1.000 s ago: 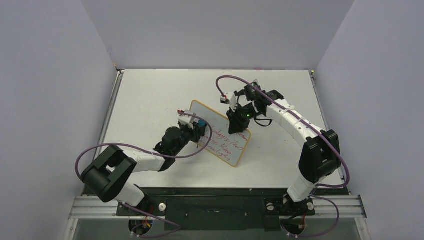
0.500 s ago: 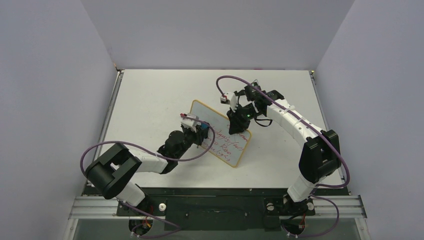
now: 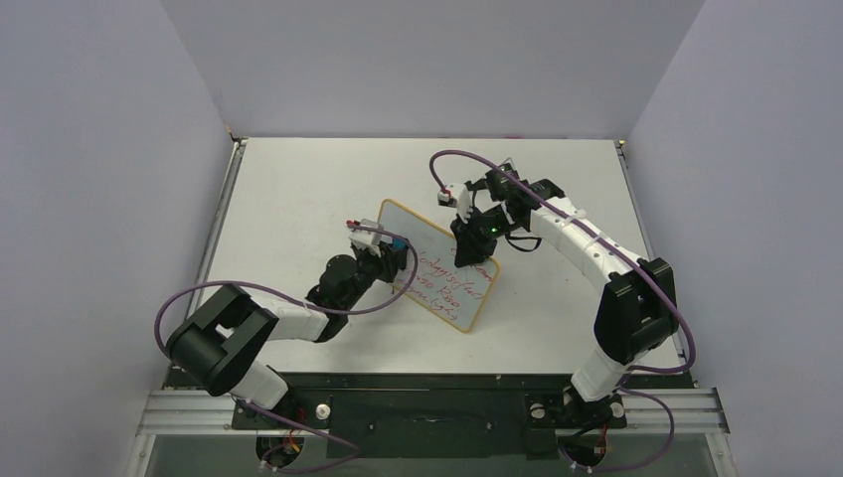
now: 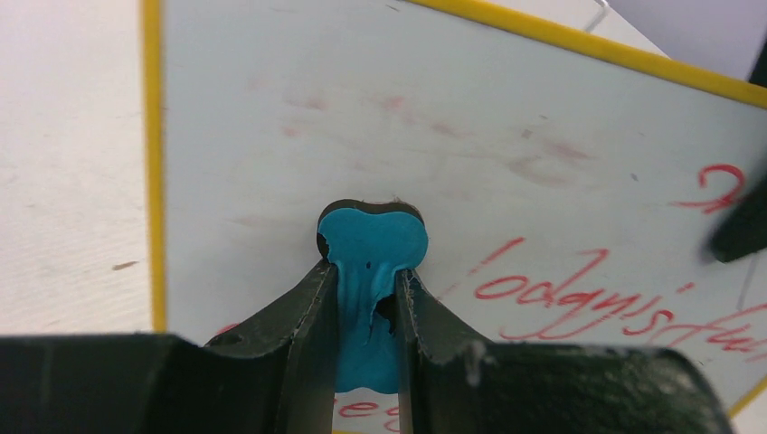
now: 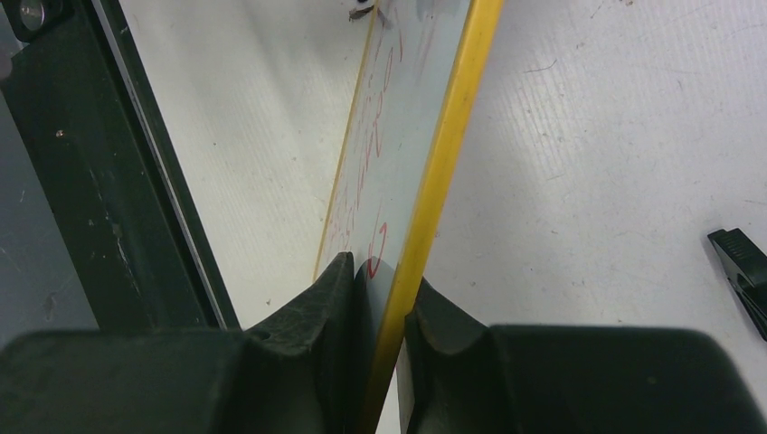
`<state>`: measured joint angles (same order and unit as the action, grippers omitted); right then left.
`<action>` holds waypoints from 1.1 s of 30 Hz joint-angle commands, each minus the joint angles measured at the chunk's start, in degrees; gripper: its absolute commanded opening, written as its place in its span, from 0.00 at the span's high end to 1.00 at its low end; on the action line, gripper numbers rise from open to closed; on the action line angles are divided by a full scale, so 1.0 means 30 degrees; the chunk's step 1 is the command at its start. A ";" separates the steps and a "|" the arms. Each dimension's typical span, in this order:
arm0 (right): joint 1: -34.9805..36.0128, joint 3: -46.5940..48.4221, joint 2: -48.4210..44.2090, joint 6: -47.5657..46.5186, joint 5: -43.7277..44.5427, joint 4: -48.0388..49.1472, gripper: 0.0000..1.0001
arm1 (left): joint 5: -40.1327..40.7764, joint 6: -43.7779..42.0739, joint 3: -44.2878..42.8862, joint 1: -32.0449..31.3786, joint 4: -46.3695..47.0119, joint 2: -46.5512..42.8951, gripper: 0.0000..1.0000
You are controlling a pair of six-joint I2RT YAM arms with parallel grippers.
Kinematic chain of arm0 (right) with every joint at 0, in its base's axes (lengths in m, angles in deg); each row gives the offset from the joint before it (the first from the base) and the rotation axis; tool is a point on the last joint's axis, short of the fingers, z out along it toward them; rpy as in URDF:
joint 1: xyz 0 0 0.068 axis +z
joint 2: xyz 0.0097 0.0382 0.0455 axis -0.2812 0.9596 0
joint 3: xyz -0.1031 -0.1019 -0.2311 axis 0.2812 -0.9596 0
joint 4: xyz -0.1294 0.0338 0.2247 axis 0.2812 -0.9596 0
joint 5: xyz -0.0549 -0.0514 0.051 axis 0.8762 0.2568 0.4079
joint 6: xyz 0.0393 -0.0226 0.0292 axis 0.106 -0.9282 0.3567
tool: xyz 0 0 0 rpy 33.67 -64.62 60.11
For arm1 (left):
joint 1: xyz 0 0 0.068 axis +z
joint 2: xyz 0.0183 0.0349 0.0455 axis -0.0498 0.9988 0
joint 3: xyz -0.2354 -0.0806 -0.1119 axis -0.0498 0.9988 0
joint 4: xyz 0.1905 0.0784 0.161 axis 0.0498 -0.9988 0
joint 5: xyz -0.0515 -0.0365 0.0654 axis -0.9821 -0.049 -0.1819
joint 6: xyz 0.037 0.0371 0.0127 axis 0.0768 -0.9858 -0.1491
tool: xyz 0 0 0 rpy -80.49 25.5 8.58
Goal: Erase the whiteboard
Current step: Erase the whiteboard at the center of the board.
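Observation:
The whiteboard stands tilted mid-table, with a yellow frame and red writing on its lower right part. My left gripper is shut on a blue eraser pressed against the board's upper left area. In the left wrist view the eraser sits squeezed between my fingers, on a smeared patch of the board left of the red writing. My right gripper is shut on the board's far edge. In the right wrist view its jaws clamp the yellow frame.
Grey walls enclose the table on three sides. A black piece lies on the table right of the board. Purple cables loop off both arms. A metal rail runs along the table edge.
My left gripper slid the eraser down and to the right over the board, then back up and to the left. The right arm and the board have not moved.

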<state>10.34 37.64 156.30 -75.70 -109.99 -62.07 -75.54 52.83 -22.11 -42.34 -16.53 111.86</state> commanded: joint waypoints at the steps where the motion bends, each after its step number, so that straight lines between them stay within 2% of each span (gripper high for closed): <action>1: 0.0901 -0.0588 0.0665 -0.2123 0.0822 -0.1429 1.00 | -0.0102 0.0130 -0.0428 0.1294 -0.0763 -0.0771 1.00; 5: 0.0952 -0.0588 0.0747 -0.2123 0.0820 -0.1436 1.00 | -0.0549 0.0031 -0.0798 0.0886 -0.0926 -0.0242 1.00; 12: 0.0952 -0.0586 0.0804 -0.2123 0.0851 -0.1432 1.00 | 0.0625 -0.0537 -0.1482 -0.2293 -0.0497 0.1173 1.00; 16: 0.0960 -0.0588 0.0823 -0.2123 0.0835 -0.1436 1.00 | 0.1150 -0.0823 -0.1788 -0.3217 -0.0617 0.1601 1.00; 25: 0.0982 -0.0551 0.0947 -0.2101 0.0894 -0.1428 1.00 | 0.1806 -0.1742 -0.1992 -0.3068 -0.0973 0.1179 1.00; 33: 0.0964 -0.0584 0.0823 -0.2145 0.0806 -0.1477 1.00 | 0.0452 -0.3472 -0.2394 -0.3219 -0.1373 0.0722 1.00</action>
<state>9.86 37.62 156.41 -75.22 -108.81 -62.77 -68.13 46.17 -25.69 -50.86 -19.07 113.96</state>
